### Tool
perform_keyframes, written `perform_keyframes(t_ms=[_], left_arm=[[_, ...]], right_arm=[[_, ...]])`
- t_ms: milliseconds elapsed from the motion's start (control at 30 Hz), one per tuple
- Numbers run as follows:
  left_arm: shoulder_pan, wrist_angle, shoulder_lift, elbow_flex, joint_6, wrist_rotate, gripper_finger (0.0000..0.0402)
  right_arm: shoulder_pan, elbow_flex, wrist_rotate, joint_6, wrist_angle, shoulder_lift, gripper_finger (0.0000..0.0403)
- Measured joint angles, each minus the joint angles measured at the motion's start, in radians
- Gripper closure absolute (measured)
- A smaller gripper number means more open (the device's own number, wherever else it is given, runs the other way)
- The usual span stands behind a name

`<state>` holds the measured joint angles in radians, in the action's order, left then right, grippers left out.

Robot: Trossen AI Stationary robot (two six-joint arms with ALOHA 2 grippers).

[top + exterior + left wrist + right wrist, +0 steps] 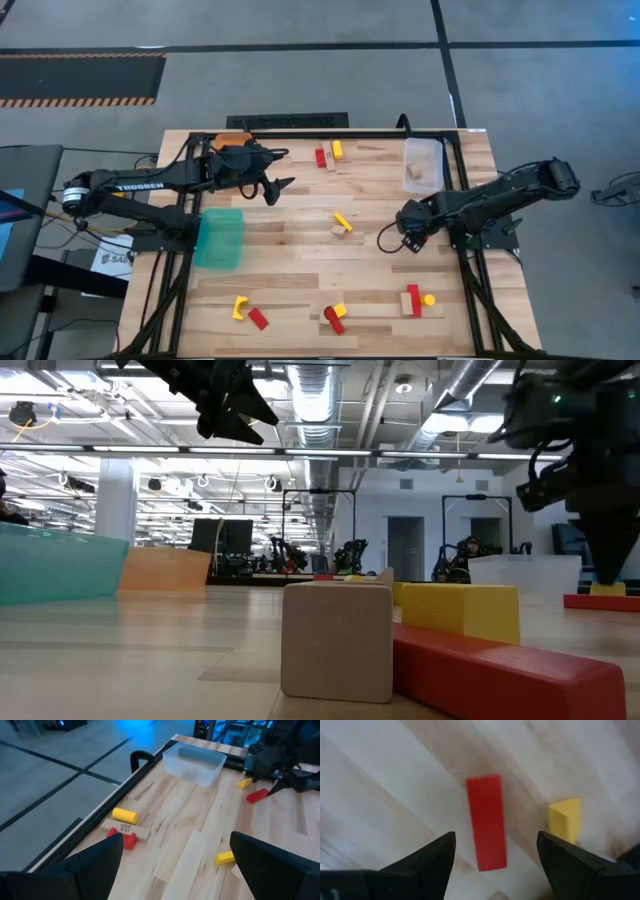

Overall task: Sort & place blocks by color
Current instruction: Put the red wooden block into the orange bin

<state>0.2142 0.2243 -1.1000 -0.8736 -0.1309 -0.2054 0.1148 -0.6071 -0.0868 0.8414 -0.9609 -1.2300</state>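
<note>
My right gripper [495,847] is open and hovers over a red bar block [486,822], one finger on either side, touching nothing. A yellow wedge block [566,818] lies beside the bar. In the low view this gripper [601,565] points down just above the two blocks, which the arm hides in the high view. My left gripper [276,186] is open and raised near the table's far left, empty. Red, yellow and pale wood blocks lie flat on the table: a yellow bar [343,221] in the middle, a red, pale and yellow group [329,154] at the far edge, and several along the near edge.
A teal bin [220,238] stands left of centre. An orange bin [236,137] is partly under the left arm. A clear bin [422,164] at far right holds a pale block. Close to the low camera lie a pale cube [336,640], a yellow block [461,611] and a red bar [505,676].
</note>
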Motion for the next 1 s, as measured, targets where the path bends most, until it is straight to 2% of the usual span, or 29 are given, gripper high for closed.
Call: perform_keyframes(t_ms=[333, 433, 633, 767, 833, 900, 1000], left_arm=[[0.000, 0.011, 0.000, 0.000, -0.030, 0.018, 0.0044], [0.000, 0.019, 0.000, 0.000, -0.049, 0.018, 0.0044], [0.000, 0.035, 0.000, 0.000, -0.087, 0.098, 0.0044], [0.014, -0.021, 0.000, 0.022, -0.122, 0.202, 0.0044], [0.032, -0.114, 0.000, 0.067, -0.178, 0.288, 0.0044], [0.053, -0.236, -0.005, 0.115, -0.297, 0.366, 0.0044], [0.090, -0.388, -0.055, 0.160, -0.680, 0.384, 0.0044]], right_arm=[[-0.046, -0.005, 0.087, -0.135, 0.096, -0.191, 0.0112], [-0.045, -0.009, 0.106, -0.146, 0.119, -0.194, 0.0161], [-0.056, -0.075, 0.124, -0.148, 0.135, -0.132, 0.0349], [-0.075, -0.191, 0.135, -0.201, 0.154, -0.059, 0.0354], [-0.096, -0.251, 0.136, -0.238, 0.200, -0.023, 0.0347], [-0.117, -0.293, 0.117, -0.291, 0.272, 0.009, 0.0341], [-0.144, -0.341, 0.034, -0.396, 0.408, 0.033, 0.0341]])
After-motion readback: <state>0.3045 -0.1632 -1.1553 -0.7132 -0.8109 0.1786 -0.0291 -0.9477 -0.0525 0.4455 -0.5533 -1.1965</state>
